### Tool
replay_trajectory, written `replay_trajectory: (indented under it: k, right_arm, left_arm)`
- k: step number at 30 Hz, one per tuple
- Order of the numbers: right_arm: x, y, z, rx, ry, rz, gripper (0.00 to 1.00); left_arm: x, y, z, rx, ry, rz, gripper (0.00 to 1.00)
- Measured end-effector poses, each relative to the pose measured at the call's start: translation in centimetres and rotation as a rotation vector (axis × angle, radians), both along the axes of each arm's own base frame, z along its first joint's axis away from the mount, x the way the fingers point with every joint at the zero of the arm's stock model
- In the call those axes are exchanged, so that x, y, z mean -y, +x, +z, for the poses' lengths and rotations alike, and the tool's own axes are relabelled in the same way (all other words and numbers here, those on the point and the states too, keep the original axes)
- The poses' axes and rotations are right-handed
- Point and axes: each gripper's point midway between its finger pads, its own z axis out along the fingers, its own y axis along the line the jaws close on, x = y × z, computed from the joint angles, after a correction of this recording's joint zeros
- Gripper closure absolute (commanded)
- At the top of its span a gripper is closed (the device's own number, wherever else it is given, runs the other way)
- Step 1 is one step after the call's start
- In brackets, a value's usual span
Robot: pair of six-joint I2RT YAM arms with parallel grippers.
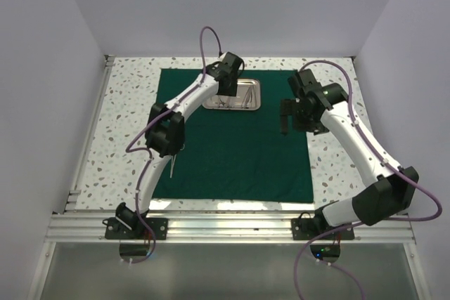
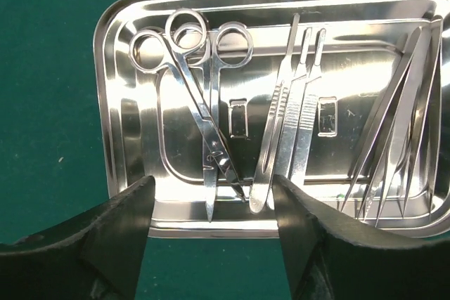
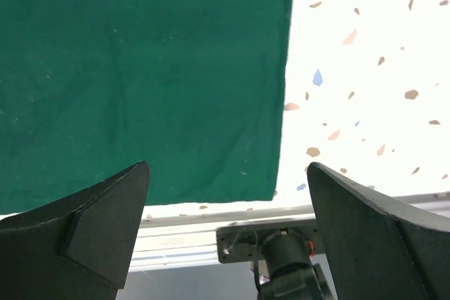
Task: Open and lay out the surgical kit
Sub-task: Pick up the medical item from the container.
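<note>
The dark green cloth [image 1: 239,152] lies spread flat on the table. The steel tray [image 1: 251,105] sits on its far middle part. In the left wrist view the tray [image 2: 126,68] holds scissors [image 2: 184,68], slim flat-handled instruments [image 2: 288,110] and tweezers [image 2: 397,124]. My left gripper [image 2: 211,201] is open and empty above the tray's near rim, and the scissor tips lie between its fingers. My right gripper [image 3: 228,201] is open and empty, hovering over the middle of the cloth's [image 3: 140,68] right edge. It also shows in the top view [image 1: 285,126].
A slim steel instrument [image 1: 171,165] lies on the cloth by my left arm's elbow. Speckled white table [image 1: 337,166] surrounds the cloth. An aluminium rail [image 1: 232,226] runs along the near edge. White walls stand on three sides. My right arm's base [image 3: 281,261] shows below the gripper.
</note>
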Motion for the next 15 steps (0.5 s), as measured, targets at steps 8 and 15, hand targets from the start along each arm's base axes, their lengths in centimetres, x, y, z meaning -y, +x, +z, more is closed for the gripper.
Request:
replay_trajectory:
  k: [8,15]
  right_arm:
    - [1.1,-1.4,0.4,-0.011,-0.030,-0.031,0.01]
    - [1.5,-1.9,0.3,-0.025,-0.049,-0.052,0.01]
  left_arm:
    - [0.3,0.3,-0.3,0.007,-0.011,-0.007,0.37]
    - [-0.3,0.3,-2.9,-0.034,-0.011,-0.005,0.43]
